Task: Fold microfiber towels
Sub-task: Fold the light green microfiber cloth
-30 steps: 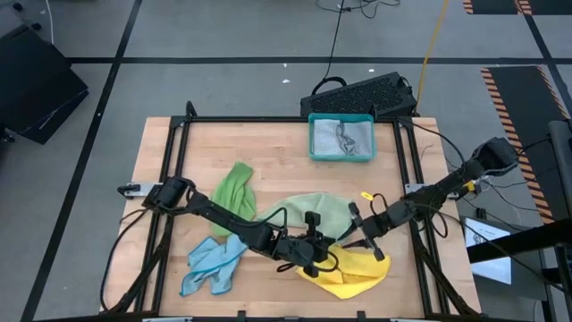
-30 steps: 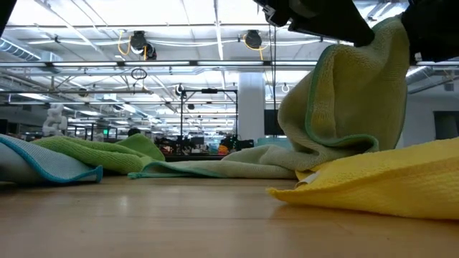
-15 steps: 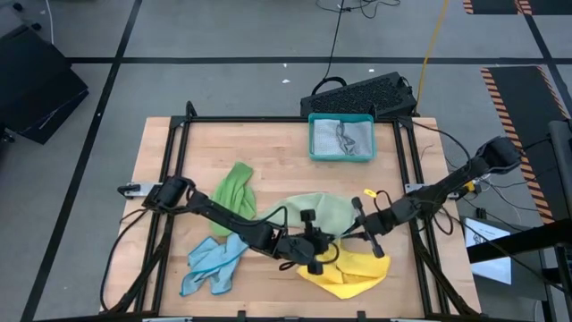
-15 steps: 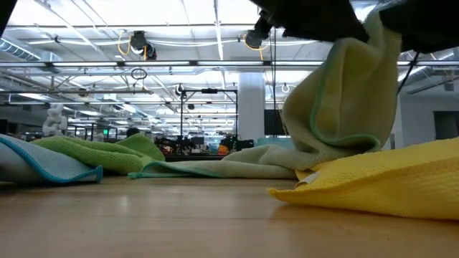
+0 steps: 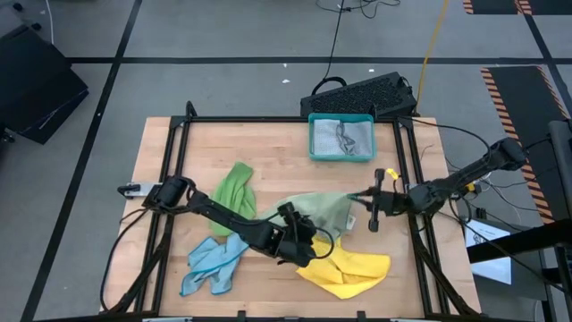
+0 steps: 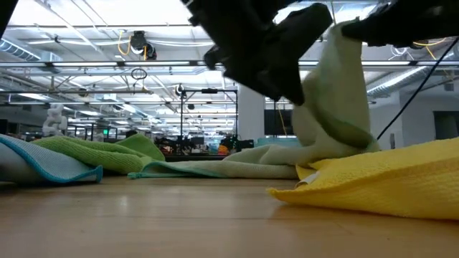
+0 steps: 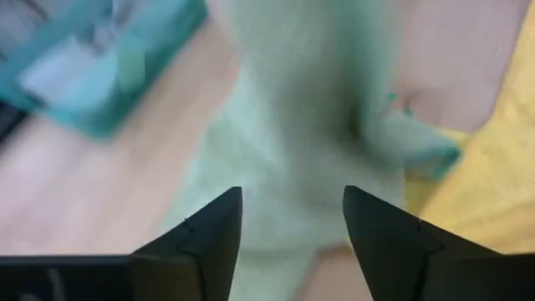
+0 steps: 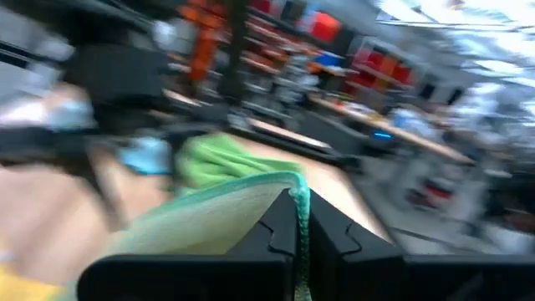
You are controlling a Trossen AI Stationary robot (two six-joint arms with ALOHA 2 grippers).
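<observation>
Right gripper (image 5: 355, 198): you see it clenched on the pale green towel's (image 5: 323, 212) edge, lifting it. Left gripper (image 5: 302, 224), beside that towel, stands released, holding nothing.

A large industrial lab hall; ceiling light strips (image 6: 107, 29), taped floor lines (image 5: 125, 45), distant workbenches (image 6: 193, 147).

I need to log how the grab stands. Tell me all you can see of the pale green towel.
The pale green towel is a soft, fuzzy cloth edged in darker green. It lies mid-table, part spread flat, with one side lifted and pulled toward the right. The right gripper is shut on its edge, the hem pinched between the fingers in the right wrist view. The left gripper stands open just by it, holding nothing. The towel's lower side overlaps the yellow towel.
</observation>
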